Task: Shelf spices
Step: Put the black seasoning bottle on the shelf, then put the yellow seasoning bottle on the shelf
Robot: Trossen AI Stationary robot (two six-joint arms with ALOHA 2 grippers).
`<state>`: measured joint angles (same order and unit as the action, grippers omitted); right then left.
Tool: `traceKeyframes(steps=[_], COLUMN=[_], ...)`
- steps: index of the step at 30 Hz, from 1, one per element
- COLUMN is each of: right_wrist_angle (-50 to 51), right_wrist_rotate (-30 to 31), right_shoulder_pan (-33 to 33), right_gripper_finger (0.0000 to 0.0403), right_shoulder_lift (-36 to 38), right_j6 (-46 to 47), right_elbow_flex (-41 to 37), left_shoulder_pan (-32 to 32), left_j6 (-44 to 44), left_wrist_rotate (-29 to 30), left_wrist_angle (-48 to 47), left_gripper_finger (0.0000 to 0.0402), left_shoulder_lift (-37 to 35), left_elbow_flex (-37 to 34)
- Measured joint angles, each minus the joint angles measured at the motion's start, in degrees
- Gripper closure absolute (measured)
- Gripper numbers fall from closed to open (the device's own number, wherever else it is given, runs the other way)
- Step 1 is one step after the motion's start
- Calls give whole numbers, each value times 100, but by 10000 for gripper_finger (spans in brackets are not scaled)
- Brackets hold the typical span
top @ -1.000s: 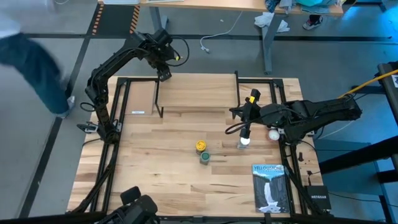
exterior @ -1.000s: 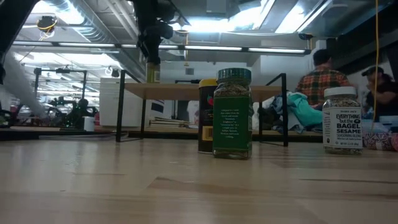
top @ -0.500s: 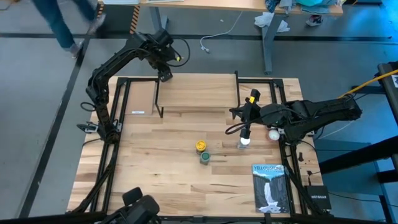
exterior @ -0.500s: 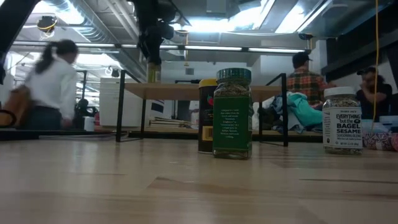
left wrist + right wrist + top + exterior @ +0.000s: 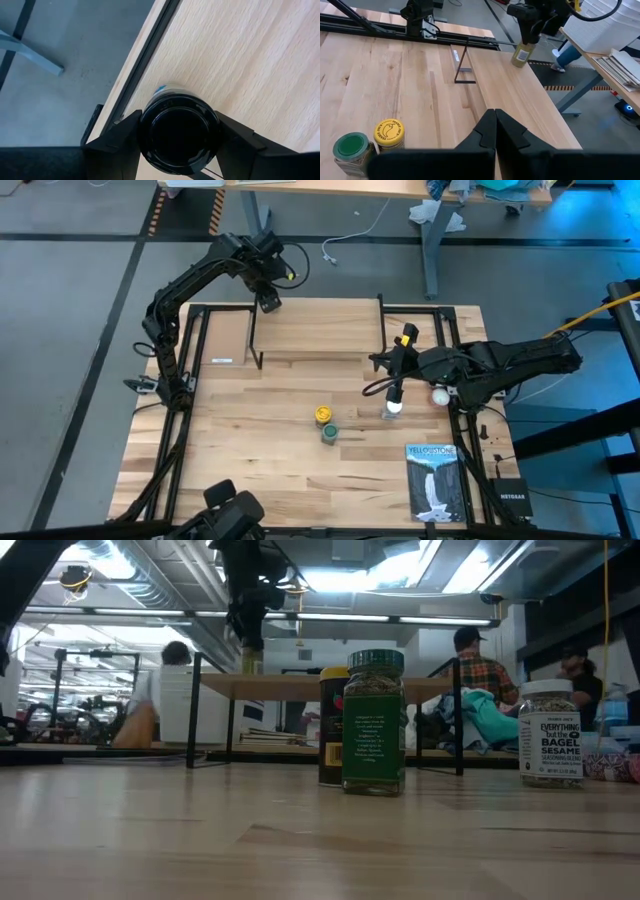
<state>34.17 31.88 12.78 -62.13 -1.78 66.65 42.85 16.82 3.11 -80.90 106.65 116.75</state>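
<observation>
The shelf stands at the table's far side on thin black legs. My left gripper is over its far left corner, shut on a dark-lidded jar. The yellow-lidded jar and the green jar stand on their bases at mid-table. The white-lidded jar stands to their right. My right gripper hangs shut in the air above the white-lidded jar, touching nothing. My left gripper pinches the dark-lidded jar by the sides of its black lid between the two fingers. The fingers come steeply from above. The jar hangs upright with its bottom at the shelf's plank; I cannot tell whether it rests there.
A blue-and-white book lies at the near right corner, and a small round white thing sits by the right rail. Black frame rails run along the table's sides. People are in the room beyond the far edge.
</observation>
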Motion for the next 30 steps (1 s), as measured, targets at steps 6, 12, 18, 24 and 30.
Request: traceKeyframes(steps=[6, 12, 18, 24, 30], right_wrist_angle=[0, 0, 0, 0, 0], right_wrist_rotate=[0, -33, -105, -105, -105], right_shoulder_pan=[0, 0, 0, 0, 0], right_gripper_finger=[402, 402, 402, 402, 402], right_shoulder_lift=[-2, 0, 0, -1, 0], right_j6=[0, 4, 11, 20, 20], right_elbow_flex=[-2, -2, -2, -2, -2], left_shoulder_pan=[0, 0, -2, -50, -160], left_j6=[11, 49, 65, 95, 131], left_wrist_rotate=[-1, 0, 0, 4, 44], left_wrist_angle=[-14, -77, -254, -230, -12], left_gripper_finger=[213, 184, 155, 151, 149], left_shoulder_lift=[2, 9, 38, 18, -33], left_elbow_flex=[0, -2, -27, -17, 0])
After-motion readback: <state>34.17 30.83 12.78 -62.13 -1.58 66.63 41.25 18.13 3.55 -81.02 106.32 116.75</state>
